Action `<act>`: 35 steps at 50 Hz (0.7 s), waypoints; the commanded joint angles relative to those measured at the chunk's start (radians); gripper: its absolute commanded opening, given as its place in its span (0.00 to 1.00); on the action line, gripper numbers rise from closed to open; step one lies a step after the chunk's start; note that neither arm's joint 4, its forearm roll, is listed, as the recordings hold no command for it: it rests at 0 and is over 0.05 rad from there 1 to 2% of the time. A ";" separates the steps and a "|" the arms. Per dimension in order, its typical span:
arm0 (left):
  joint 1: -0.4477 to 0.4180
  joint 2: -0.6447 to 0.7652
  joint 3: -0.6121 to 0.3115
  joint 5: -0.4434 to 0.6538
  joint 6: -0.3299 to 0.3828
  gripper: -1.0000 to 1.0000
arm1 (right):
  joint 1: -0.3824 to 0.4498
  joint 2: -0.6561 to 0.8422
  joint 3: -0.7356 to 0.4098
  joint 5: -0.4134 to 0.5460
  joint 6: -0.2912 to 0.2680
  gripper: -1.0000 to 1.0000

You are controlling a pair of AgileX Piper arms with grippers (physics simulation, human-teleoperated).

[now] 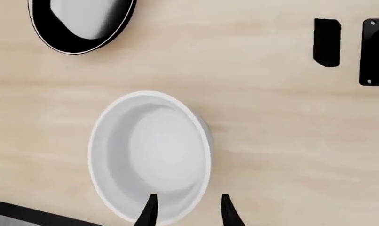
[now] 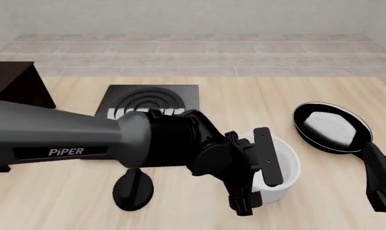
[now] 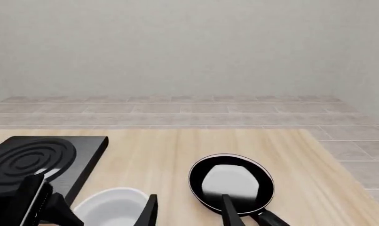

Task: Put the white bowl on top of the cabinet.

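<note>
The white bowl (image 2: pixel 288 165) stands on the table between the stove plate and the frying pan; it also shows in the left wrist view (image 1: pixel 150 155) and the right wrist view (image 3: pixel 111 205). My left gripper (image 1: pixel 188 212) is open right above the bowl's near rim. One fingertip (image 1: pixel 149 209) is over the inside and the other is outside the wall. The dark cabinet (image 2: pixel 14 86) stands at the far left, partly behind my left arm. My right gripper (image 3: pixel 189 212) is open and empty, near the frying pan.
A black frying pan (image 2: pixel 330 127) lies right of the bowl. A flat black stove plate (image 2: pixel 148 100) with dark rings lies behind my left arm. My right arm (image 2: pixel 381 184) sits at the table's front right corner.
</note>
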 commanded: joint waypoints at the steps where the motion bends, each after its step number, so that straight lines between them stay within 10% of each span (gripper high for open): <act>1: 0.001 0.053 -0.008 -0.013 0.013 1.00 | 0.000 0.004 0.000 -0.003 0.001 1.00; 35: -0.012 0.143 -0.011 0.008 -0.022 1.00 | 0.001 0.004 -0.001 -0.003 0.000 1.00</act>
